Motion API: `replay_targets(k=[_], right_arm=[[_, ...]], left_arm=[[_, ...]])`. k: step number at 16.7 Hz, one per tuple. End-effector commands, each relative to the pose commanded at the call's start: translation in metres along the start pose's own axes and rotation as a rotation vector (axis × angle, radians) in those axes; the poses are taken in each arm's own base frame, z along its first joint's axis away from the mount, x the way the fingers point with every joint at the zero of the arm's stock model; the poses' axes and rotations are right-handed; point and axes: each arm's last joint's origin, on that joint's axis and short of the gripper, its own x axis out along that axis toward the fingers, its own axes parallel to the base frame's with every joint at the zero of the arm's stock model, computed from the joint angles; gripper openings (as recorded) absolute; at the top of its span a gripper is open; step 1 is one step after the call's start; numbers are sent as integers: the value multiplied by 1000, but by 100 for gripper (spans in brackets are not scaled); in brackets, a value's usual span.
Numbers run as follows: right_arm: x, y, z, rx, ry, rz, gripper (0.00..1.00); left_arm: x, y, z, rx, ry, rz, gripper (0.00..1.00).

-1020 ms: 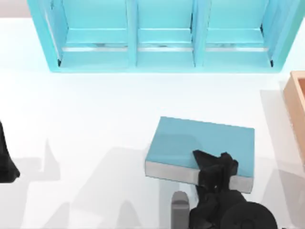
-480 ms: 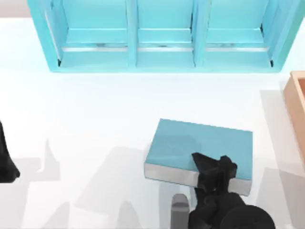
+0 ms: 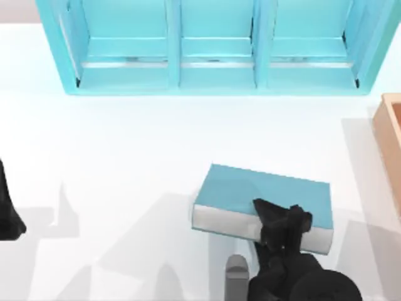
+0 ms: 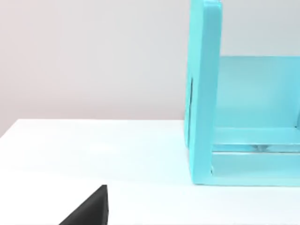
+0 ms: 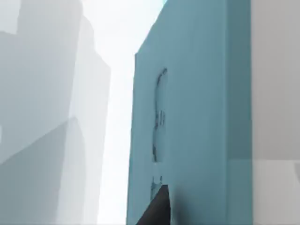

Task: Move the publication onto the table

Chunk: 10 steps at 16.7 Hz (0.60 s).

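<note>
Now R gripper [image 3: 283,221] clamping publication [image 3: 263,191], table [image 3: 125,157]

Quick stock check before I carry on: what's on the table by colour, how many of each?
Teal-blue: 1, the publication, held at its near edge by the right end effector.
Light blue: 1, the shelf unit at the back.
Tan: 1, the wooden box at the right edge.
Total: 3 things on the white table. The left end effector sits parked at the left edge.
</note>
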Motion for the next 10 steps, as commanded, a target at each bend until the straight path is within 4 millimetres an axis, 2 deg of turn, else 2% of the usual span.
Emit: replay_targets(k=[4, 10], right_arm=[[0, 0, 0, 0, 0, 0, 98], [0, 0, 0, 0, 0, 0, 100]], left_arm=[[0, 0, 0, 0, 0, 0, 100], [0, 0, 0, 0, 0, 0, 100]])
